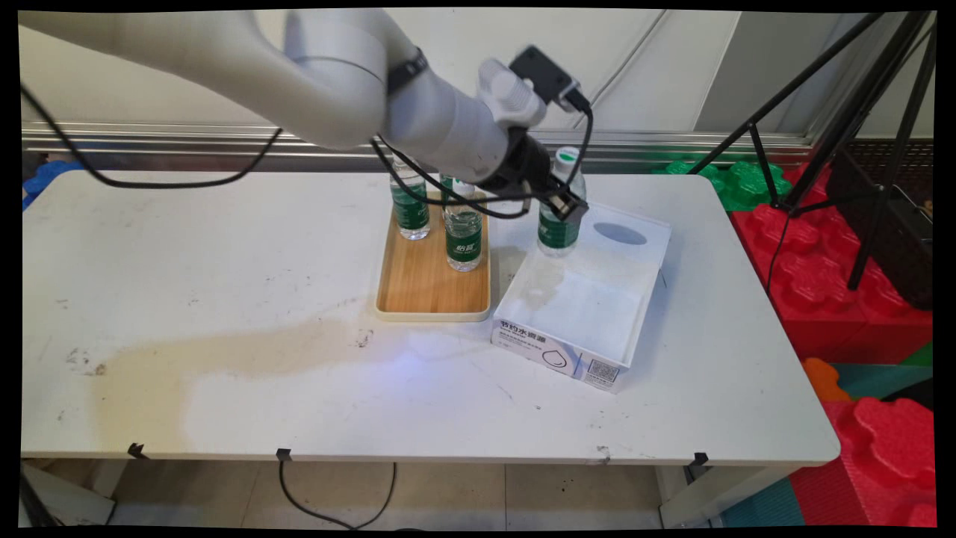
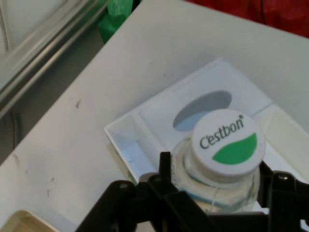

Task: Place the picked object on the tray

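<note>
1. I see the end effector (image 1: 565, 203) clamped on a water bottle (image 1: 560, 224) at the white box's (image 1: 590, 314) far-left corner.
2. Open table (image 1: 224, 299) lies left; the wooden tray (image 1: 433, 288) sits close beside the box.
3. The bottle's base is hidden; it seems inside the box.

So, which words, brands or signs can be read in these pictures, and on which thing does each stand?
"C'estbon": white cap of the clear plastic water bottle between the black two-finger gripper's fingers.
"节约水资源": front wall of the open white cardboard box; its smaller print and QR code are too small to read.
"怡宝": green label of the front bottle on the wooden tray.
</note>
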`<state>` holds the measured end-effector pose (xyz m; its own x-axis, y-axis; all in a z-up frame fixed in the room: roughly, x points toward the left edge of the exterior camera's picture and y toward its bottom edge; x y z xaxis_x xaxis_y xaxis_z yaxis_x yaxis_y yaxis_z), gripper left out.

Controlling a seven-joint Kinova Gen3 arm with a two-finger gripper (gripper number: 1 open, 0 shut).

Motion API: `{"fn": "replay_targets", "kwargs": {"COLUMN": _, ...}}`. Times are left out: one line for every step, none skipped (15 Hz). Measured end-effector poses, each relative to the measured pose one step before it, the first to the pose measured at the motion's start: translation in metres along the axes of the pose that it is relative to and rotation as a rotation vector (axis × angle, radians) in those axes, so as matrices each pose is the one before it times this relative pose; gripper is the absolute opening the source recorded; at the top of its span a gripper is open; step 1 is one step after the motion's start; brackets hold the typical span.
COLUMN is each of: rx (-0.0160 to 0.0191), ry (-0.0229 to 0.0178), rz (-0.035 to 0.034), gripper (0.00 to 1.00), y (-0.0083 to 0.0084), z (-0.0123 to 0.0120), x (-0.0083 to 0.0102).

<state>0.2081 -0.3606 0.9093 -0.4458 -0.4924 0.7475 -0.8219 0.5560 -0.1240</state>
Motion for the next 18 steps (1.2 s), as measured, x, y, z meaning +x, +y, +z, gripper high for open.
{"fn": "replay_targets", "kwargs": {"rx": -0.00313, "ry": 0.01339, "rz": 0.00551, "gripper": 0.0, "y": -0.00053, "z": -0.01123, "x": 0.0019}}
{"fn": "replay_targets", "kwargs": {"rx": -0.00181, "ry": 0.00865, "rz": 0.00328, "gripper": 0.0, "y": -0.00057, "z": -0.00804, "x": 0.00099}}
{"fn": "replay_targets", "kwargs": {"rx": -0.0027, "ry": 0.0112, "rz": 0.0034, "gripper": 0.0, "y": -0.00085, "z": -0.01115, "x": 0.00129}}
{"fn": "replay_targets", "kwargs": {"rx": -0.00137, "ry": 0.00675, "rz": 0.00106, "gripper": 0.0, "y": -0.00075, "z": -0.00786, "x": 0.00033}}
{"fn": "replay_targets", "kwargs": {"rx": -0.00101, "ry": 0.0083, "rz": 0.00188, "gripper": 0.0, "y": -0.00108, "z": -0.01162, "x": 0.0001}}
{"fn": "replay_targets", "kwargs": {"rx": -0.00123, "ry": 0.00443, "rz": 0.00089, "gripper": 0.0, "y": -0.00091, "z": -0.00787, "x": -0.0005}}
{"fn": "replay_targets", "kwargs": {"rx": -0.00144, "ry": 0.00456, "rz": 0.00169, "gripper": 0.0, "y": -0.00129, "z": -0.0114, "x": -0.00115}}
{"fn": "replay_targets", "kwargs": {"rx": -0.00211, "ry": 0.00294, "rz": 0.00206, "gripper": 0.0, "y": -0.00159, "z": -0.01302, "x": -0.00231}}
{"fn": "replay_targets", "kwargs": {"rx": -0.00132, "ry": -0.00045, "rz": 0.00077, "gripper": 0.0, "y": -0.00182, "z": -0.01286, "x": -0.00353}}
{"fn": "replay_targets", "kwargs": {"rx": -0.00086, "ry": -0.00185, "rz": -0.00072, "gripper": 0.0, "y": -0.0015, "z": -0.01018, "x": -0.00346}}
{"fn": "replay_targets", "kwargs": {"rx": -0.00029, "ry": -0.00455, "rz": -0.00199, "gripper": 0.0, "y": -0.00211, "z": -0.01146, "x": -0.00507}}
{"fn": "replay_targets", "kwargs": {"rx": 0.00054, "ry": -0.00392, "rz": -0.00158, "gripper": 0.0, "y": -0.00139, "z": -0.00633, "x": -0.00345}}
{"fn": "replay_targets", "kwargs": {"rx": 0.00166, "ry": -0.00727, "rz": -0.00281, "gripper": 0.0, "y": -0.00219, "z": -0.00876, "x": -0.00543}}
{"fn": "replay_targets", "kwargs": {"rx": 0.00116, "ry": -0.00574, "rz": -0.00258, "gripper": 0.0, "y": -0.00164, "z": -0.00556, "x": -0.00412}}
{"fn": "replay_targets", "kwargs": {"rx": 0.00283, "ry": -0.00998, "rz": -0.00456, "gripper": 0.0, "y": -0.00284, "z": -0.00768, "x": -0.00634}}
{"fn": "replay_targets", "kwargs": {"rx": 0.00207, "ry": -0.01524, "rz": -0.00704, "gripper": 0.0, "y": -0.00361, "z": -0.00783, "x": -0.00844}}
{"fn": "replay_targets", "kwargs": {"rx": 0.00242, "ry": -0.01553, "rz": -0.00692, "gripper": 0.0, "y": -0.00373, "z": -0.00688, "x": -0.00848}}
{"fn": "replay_targets", "kwargs": {"rx": 0.00129, "ry": -0.01281, "rz": -0.00512, "gripper": 0.0, "y": -0.00321, "z": -0.00466, "x": -0.00668}}
